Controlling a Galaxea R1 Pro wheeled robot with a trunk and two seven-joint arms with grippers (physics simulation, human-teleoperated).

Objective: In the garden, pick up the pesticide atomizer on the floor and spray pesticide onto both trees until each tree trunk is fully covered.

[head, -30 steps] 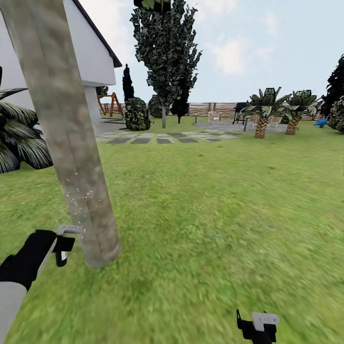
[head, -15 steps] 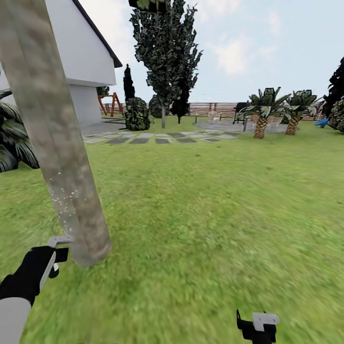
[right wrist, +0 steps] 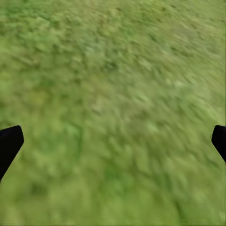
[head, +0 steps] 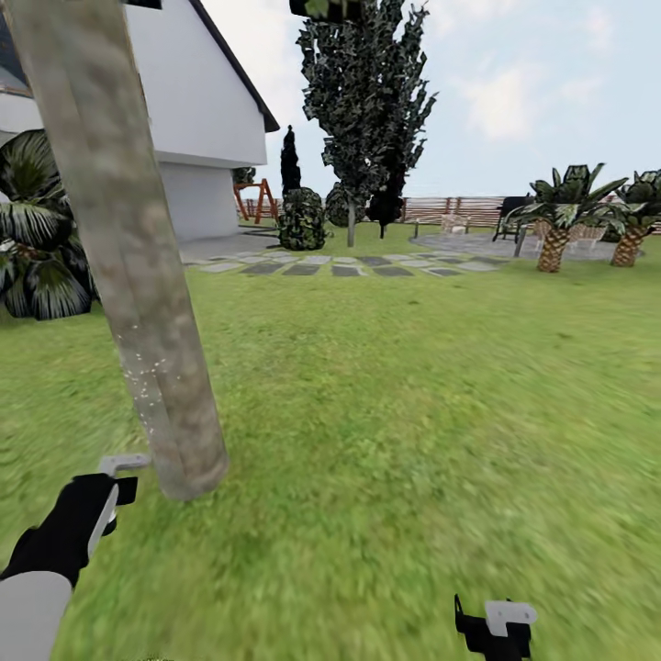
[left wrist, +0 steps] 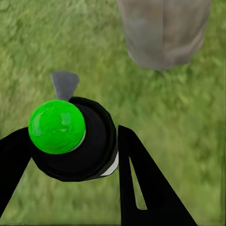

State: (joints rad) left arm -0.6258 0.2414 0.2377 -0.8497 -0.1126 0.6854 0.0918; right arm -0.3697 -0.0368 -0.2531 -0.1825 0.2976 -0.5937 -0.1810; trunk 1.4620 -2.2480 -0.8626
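The pesticide atomizer [left wrist: 70,141] sits gripped between the black fingers [left wrist: 141,183] of my left gripper [left wrist: 77,155], low in the left wrist picture: a black round body with a bright green ball on top and a grey nozzle pointing toward the tree trunk [left wrist: 165,33] at the upper right of that picture. In the head picture my left gripper [head: 108,491] is at the lower left, its grey bracket just beside the base of the tree trunk [head: 128,248], which rises as a mottled grey-beige column, leaning toward the upper left corner. Fine white specks of pesticide [head: 147,367] dot the trunk's lower part. Green grass floor [head: 413,413] spreads all around the trunk. My right gripper [head: 496,624] hangs at the bottom edge right of centre, over bare grass; in the right wrist picture its jaws stand wide apart with nothing between them, the dark tips of its fingers [right wrist: 9,143] at the two side edges. Farther off, at the upper left, stands a white house [head: 197,119], with grey stepping slabs [head: 330,268] in the lawn, a second tall tree [head: 363,101] beyond them, a brown slat fence [head: 459,209] behind, and two short palms [head: 555,216] at the right.
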